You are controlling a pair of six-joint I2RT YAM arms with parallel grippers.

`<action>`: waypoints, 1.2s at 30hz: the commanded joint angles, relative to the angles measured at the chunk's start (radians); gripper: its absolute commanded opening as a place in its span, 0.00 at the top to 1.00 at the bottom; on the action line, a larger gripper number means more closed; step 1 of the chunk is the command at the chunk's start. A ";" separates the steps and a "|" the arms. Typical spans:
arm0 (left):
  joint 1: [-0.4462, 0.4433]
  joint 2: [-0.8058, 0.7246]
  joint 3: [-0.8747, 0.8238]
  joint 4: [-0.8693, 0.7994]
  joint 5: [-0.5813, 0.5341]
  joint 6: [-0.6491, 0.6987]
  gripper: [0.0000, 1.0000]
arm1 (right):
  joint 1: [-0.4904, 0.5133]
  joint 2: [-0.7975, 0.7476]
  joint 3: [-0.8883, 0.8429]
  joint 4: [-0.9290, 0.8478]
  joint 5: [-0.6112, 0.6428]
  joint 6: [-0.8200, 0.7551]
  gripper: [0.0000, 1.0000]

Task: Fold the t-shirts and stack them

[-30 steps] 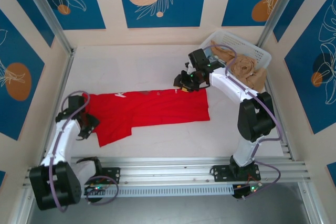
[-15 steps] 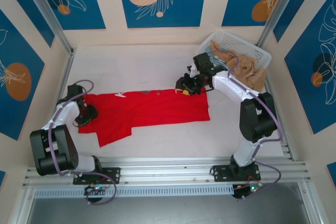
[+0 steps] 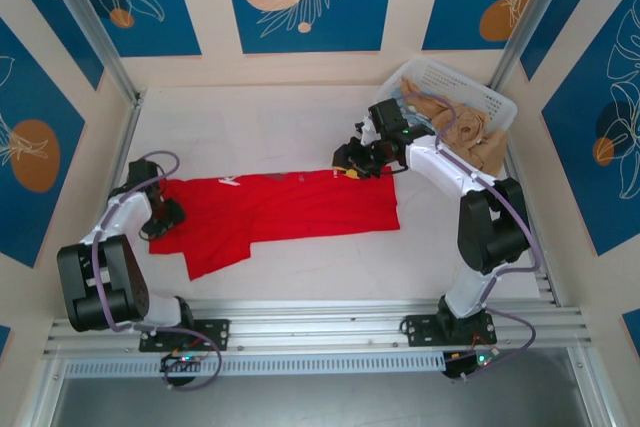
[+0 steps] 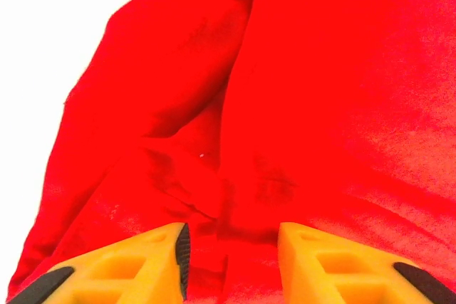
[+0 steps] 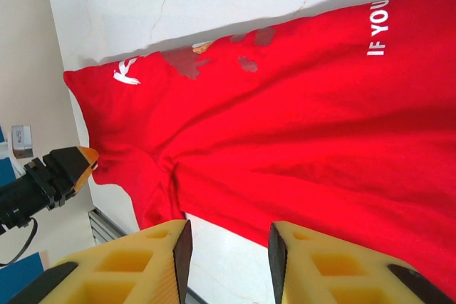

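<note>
Your shirt (image 3: 290,209) lies flat on the pale table (image 3: 260,127), left of the basket (image 3: 492,99) and nearer the arms. It is doubled lengthwise into a long band, with one sleeve poking out. It's soft, matte red knit, creased, with white lettering (image 5: 380,28).

Your right claw (image 3: 347,160) hovers high over the back edge, short of the corner closest to the basket, jaws apart and gripping nothing. Your left claw (image 3: 167,216) is at the end farthest from the basket, jaws apart over rumpled cloth.

One claw near each end suits lifting the band for the next fold, I'd judge. The basket is stiff white lattice holding limp tan cloth (image 3: 465,127).

Matt cloth t-shirt (image 3: 300,205), plastic basket (image 3: 470,87)
</note>
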 commanded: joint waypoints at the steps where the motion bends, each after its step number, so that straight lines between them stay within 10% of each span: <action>1: 0.011 0.021 0.008 0.040 0.032 -0.009 0.73 | -0.004 -0.029 -0.014 -0.010 -0.032 0.010 0.64; 13: 0.011 -0.002 0.096 -0.140 0.036 -0.110 1.00 | -0.005 -0.013 -0.002 -0.024 -0.012 0.009 0.65; 36: 0.009 0.490 0.757 -0.531 0.053 -0.129 1.00 | -0.015 0.000 -0.011 -0.053 -0.001 0.008 0.66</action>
